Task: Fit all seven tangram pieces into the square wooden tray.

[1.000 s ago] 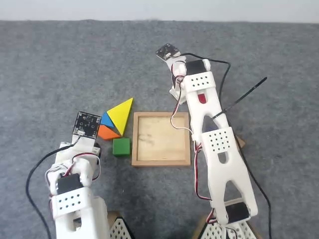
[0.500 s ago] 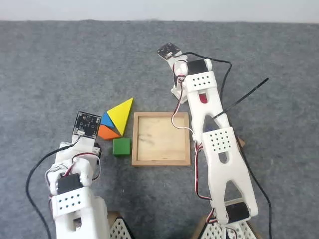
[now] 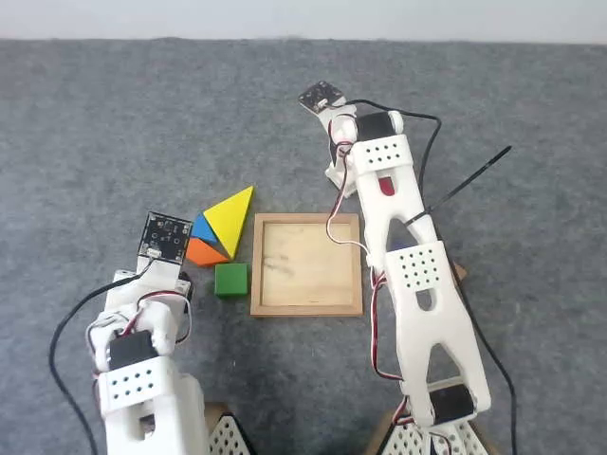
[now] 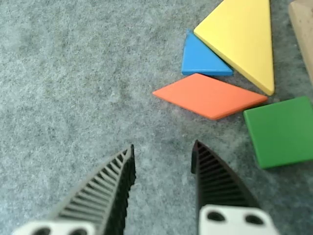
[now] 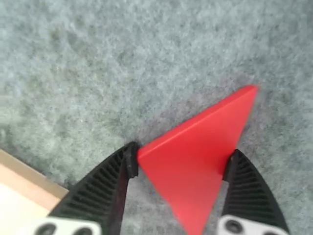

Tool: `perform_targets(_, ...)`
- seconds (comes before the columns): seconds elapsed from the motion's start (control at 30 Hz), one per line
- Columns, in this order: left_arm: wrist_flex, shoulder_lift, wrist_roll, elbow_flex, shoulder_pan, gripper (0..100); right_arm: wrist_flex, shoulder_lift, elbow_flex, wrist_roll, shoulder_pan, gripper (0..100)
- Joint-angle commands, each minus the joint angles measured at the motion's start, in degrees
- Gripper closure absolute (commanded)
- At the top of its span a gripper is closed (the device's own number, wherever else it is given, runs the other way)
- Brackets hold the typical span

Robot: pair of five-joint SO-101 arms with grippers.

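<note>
Wooden tray (image 3: 305, 310), centre of the high view, holds nothing: zero of seven pieces placed. Yellow triangle (image 3: 232, 216), blue triangle (image 3: 202, 228), orange parallelogram (image 3: 204, 252) and green square (image 3: 230, 280) lie on the grey table (image 3: 114, 123) left of the tray, the square just beside its rim. Left pincer (image 4: 163, 147) is open and empty, over bare felt near the parallelogram. Right pincer (image 5: 183, 155) is spread astride a red triangle (image 5: 195, 147) lying flat; firm grip not confirmed. Seven pieces seen, two partly hidden under the right arm, all seven left to fit.
</note>
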Motion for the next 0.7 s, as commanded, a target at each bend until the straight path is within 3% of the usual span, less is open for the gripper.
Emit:
perform_targets(0.0,-1.23,-1.32,-0.62,-0.66,0.18,82,1.54,-5.14,-0.79,-1.41,-0.04,77.9)
perform_targets(0.67,-1.23,-1.32,-0.62,-0.66,0.09,82,7.52,-14.2,-0.18,-1.23,-2.07,77.3)
